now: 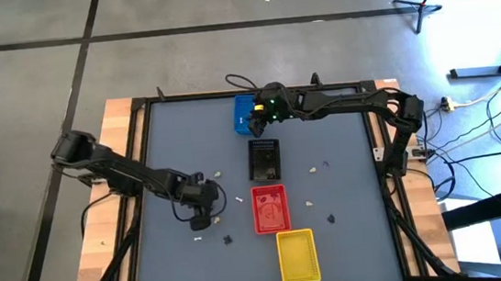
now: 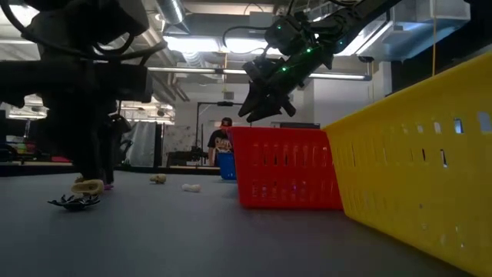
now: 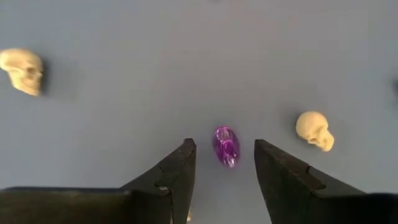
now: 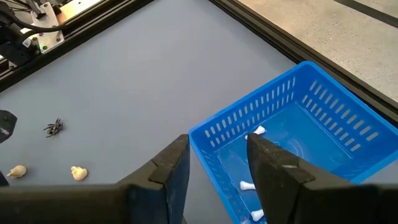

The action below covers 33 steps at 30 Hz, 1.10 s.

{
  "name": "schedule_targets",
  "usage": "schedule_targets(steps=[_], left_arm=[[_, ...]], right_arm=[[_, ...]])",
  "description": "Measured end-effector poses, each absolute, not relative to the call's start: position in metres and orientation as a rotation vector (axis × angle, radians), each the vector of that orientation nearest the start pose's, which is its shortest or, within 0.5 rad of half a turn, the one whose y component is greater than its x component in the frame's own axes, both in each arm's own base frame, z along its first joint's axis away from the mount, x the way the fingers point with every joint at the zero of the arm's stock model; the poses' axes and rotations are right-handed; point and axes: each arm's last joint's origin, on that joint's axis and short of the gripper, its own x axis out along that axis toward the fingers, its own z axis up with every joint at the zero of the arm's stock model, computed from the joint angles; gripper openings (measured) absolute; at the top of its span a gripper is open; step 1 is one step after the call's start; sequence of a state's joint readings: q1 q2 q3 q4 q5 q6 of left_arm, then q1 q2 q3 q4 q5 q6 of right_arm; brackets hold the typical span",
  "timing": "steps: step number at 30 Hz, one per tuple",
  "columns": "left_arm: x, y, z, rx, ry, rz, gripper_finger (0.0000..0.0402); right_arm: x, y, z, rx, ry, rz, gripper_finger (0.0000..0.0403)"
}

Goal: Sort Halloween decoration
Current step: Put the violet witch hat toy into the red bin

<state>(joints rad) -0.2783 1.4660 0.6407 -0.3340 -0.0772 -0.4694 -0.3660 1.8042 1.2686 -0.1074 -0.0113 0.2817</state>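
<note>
Writing shows nowhere; left gripper (image 3: 224,163) gapes around purple piece (image 3: 226,146), right gripper (image 4: 217,163) parted, empty.

Matt grey table, slotted plastic trays, one glossy bead.

The table (image 1: 186,137) top looks smooth and matt, edged in pale bare wood. The blue tray (image 4: 311,143), red tray (image 2: 286,165) and yellow tray (image 2: 419,154) are slotted plastic with a slight sheen. Cream skulls (image 3: 314,130) look matt; the purple piece (image 3: 226,145) is glossy and translucent.
</note>
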Motion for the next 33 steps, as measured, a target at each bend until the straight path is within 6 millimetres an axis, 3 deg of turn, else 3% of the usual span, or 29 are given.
schedule_targets(steps=[20,33], left_arm=[[0.2333,-0.0645,0.1364,-0.219,1.162,0.082,0.0087],[0.2333,-0.0645,0.1365,-0.219,1.161,0.082,0.0023]], right_arm=[[0.3733,-0.1428,0.2288,0.391,0.586,-0.431,0.0159],[0.3732,-0.1428,0.2287,0.391,0.587,-0.431,0.0159]])
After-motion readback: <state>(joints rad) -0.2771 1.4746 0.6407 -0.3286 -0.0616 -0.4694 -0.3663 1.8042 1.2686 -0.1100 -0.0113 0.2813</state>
